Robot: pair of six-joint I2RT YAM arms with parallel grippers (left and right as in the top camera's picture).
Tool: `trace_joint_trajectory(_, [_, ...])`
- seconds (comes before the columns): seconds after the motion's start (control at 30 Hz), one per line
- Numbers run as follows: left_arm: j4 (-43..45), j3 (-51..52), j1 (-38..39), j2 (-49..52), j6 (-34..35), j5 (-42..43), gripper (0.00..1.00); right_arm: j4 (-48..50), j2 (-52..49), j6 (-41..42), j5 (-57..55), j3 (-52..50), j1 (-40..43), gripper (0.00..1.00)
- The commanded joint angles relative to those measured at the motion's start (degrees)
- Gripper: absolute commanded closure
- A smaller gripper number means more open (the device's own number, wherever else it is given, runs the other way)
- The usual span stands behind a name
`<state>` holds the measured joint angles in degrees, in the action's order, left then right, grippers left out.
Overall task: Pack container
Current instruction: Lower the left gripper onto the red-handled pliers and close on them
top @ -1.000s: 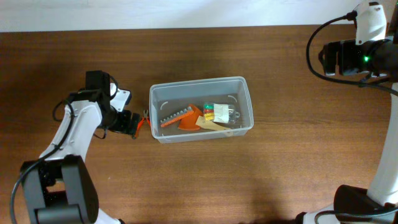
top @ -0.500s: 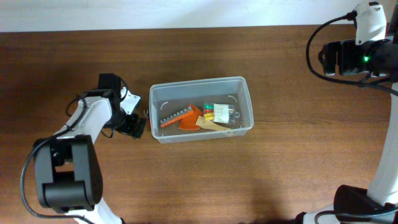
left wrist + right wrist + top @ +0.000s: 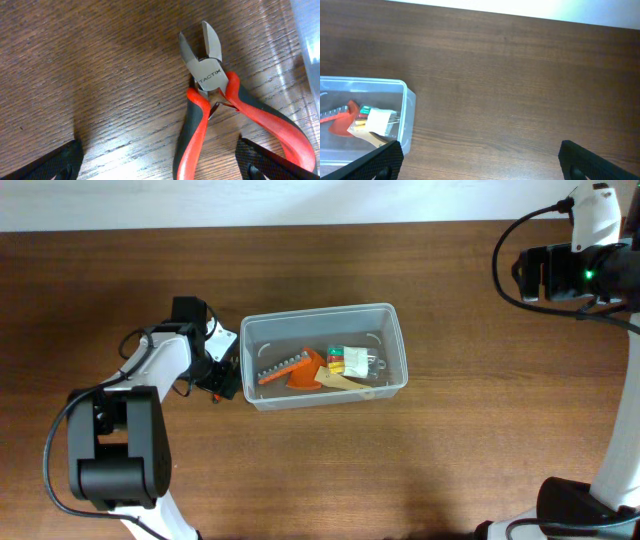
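The clear container [image 3: 392, 320] stands mid-table and holds an orange tool [image 3: 300, 370], a small clear box of coloured bits [image 3: 350, 360] and a beige piece. Red-and-black cutting pliers [image 3: 210, 95] lie on the wood just left of the container's wall [image 3: 311, 35]. My left gripper [image 3: 160, 167] is open, low over the table, with one finger left of the plier handles and the other between them. From overhead the left gripper [image 3: 222, 376] hides the pliers. My right gripper [image 3: 480, 162] is open and empty, high over the table's far right; the container [image 3: 406, 112] shows at its left.
Bare brown wood surrounds the container. The table's far edge meets a white wall [image 3: 300, 200]. The right arm [image 3: 575, 260] hangs over the back right corner.
My left arm has swung right, toward the container's left wall, and its gripper now sits over the pliers. The right arm and the container have not moved.
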<state>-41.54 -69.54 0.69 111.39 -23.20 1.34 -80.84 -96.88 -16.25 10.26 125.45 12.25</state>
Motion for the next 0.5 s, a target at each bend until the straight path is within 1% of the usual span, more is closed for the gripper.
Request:
trace_joint_trajectory(0.0, [-0.3,1.0,0.1,4.7,-1.1,-0.7,0.01,0.0,-0.2,0.7,0.8,-0.2,0.2,0.01])
trace_joint_trajectory(0.2, [-0.5,1.0,0.0,4.7,-0.3,-0.7,0.00,0.0,-0.2,0.7,0.8,-0.2,0.2,0.01])
trace_joint_trajectory(0.23, [-0.7,1.0,0.0,4.7,-0.2,-0.7,0.02,0.0,-0.2,0.7,0.8,-0.2,0.2,0.01])
trace_joint_trajectory(0.3, [-1.0,1.0,0.0,4.7,-0.2,-0.7,0.09,0.0,-0.2,0.7,0.8,-0.2,0.2,0.01])
trace_joint_trajectory(0.37, [-1.4,1.0,0.0,4.7,-0.2,-0.7,0.23,0.0,-0.2,0.7,0.8,-0.2,0.2,0.01])
trace_joint_trajectory(0.47, [-2.0,1.0,0.0,4.7,-0.3,-0.7,0.36,0.0,-0.2,0.7,0.8,-0.2,0.2,0.01])
